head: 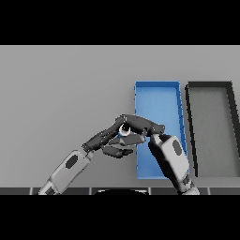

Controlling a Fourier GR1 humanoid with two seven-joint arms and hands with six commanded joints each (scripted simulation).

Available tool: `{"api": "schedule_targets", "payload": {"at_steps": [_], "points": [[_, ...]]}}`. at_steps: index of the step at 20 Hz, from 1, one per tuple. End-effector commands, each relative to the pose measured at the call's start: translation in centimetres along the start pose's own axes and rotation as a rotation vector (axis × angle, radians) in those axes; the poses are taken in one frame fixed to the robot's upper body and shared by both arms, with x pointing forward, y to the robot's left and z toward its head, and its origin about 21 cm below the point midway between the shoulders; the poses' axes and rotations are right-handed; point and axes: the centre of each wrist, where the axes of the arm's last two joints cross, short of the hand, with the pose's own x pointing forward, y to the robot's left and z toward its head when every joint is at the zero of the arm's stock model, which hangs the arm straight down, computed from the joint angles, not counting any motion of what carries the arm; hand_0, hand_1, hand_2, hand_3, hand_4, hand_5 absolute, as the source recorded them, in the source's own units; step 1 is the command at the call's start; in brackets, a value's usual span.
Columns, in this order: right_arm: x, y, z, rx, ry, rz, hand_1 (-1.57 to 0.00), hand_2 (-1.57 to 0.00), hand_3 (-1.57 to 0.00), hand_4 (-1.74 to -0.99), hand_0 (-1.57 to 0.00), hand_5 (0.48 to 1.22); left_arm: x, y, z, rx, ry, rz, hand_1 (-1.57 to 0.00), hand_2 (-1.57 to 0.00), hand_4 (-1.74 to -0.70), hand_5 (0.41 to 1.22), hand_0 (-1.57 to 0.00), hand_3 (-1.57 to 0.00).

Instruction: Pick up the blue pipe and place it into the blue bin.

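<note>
The blue pipe [124, 133] shows only as a small blue patch and a round pale end, mostly hidden by my hands. My right hand [142, 125] reaches left from over the blue bin's [157, 85] left wall, its fingers curled round the pipe. My left hand [108, 136] comes in from the lower left with straight fingers that lie against the pipe's end and the right hand's fingertips, its thumb spread below. The pipe hangs just left of the bin's left wall, about halfway along it.
A dark grey bin [211, 85] of like size stands directly right of the blue bin. My right forearm [171, 157] covers the blue bin's near right part. Bare grey table stretches to the left and behind.
</note>
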Motion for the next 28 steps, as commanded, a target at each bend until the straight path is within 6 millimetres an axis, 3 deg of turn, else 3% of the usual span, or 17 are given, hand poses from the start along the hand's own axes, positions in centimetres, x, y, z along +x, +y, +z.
{"api": "schedule_targets", "payload": {"at_steps": [1,3,6,10,13,15,18,22,28], "points": [[0.6,-0.2,0.3,0.004,-0.006,-0.025,-1.57,-1.57,-1.57,-1.541,-1.57,1.221,0.1,-0.1,0.0,-0.006,0.002,0.007,-0.01,-0.01,-0.91,0.541,-0.01,-0.01],[2.0,-0.6,0.2,0.008,0.012,-0.060,-1.57,-1.57,-1.57,-1.613,-1.57,1.221,0.0,-0.3,0.0,-0.011,0.015,0.015,0.00,0.00,-0.91,0.524,0.00,0.00],[5.7,-2.2,-0.1,-0.039,-0.026,-0.147,-1.57,-1.57,-1.57,-1.675,-1.57,1.194,0.1,-0.2,0.0,-0.011,0.026,0.023,0.00,0.00,-0.92,0.504,0.00,0.00],[11.2,-5.4,0.0,-0.091,-0.160,-0.134,-1.57,-1.57,-1.57,-1.714,-1.57,1.134,0.2,-0.4,0.2,-0.019,0.026,0.020,0.00,0.00,-0.92,0.503,0.00,0.00],[14.2,-8.1,0.1,-0.213,-0.204,-0.087,-1.57,-1.57,-1.57,-1.727,-1.57,1.113,0.1,0.0,0.7,-0.015,-0.007,0.009,0.00,0.00,-0.91,0.499,0.00,0.00],[15.1,-10.0,0.3,-0.327,-0.184,-0.044,-1.57,-1.57,-1.57,-1.732,-1.57,1.117,0.1,-0.2,0.8,-0.025,0.004,0.021,0.00,0.00,-0.91,0.492,0.00,0.00],[13.8,-13.1,2.0,-0.498,-0.090,-0.037,-1.57,-1.57,-1.57,-1.736,-1.57,1.135,0.1,-0.1,1.1,-0.021,-0.002,0.032,0.00,0.00,-0.91,0.490,0.00,0.00],[9.2,-15.7,5.6,-0.682,0.063,-0.120,-1.57,-1.57,-1.57,-1.739,-1.57,1.120,0.0,0.0,0.9,-0.006,0.019,0.032,0.00,0.00,-0.90,0.489,0.00,0.00],[1.6,-14.4,9.1,-0.818,0.314,-0.260,-1.57,-1.57,-1.57,-1.741,-1.57,1.120,-0.1,0.5,1.4,-0.003,0.023,0.038,0.00,0.00,-0.89,0.473,0.00,0.00]]}}
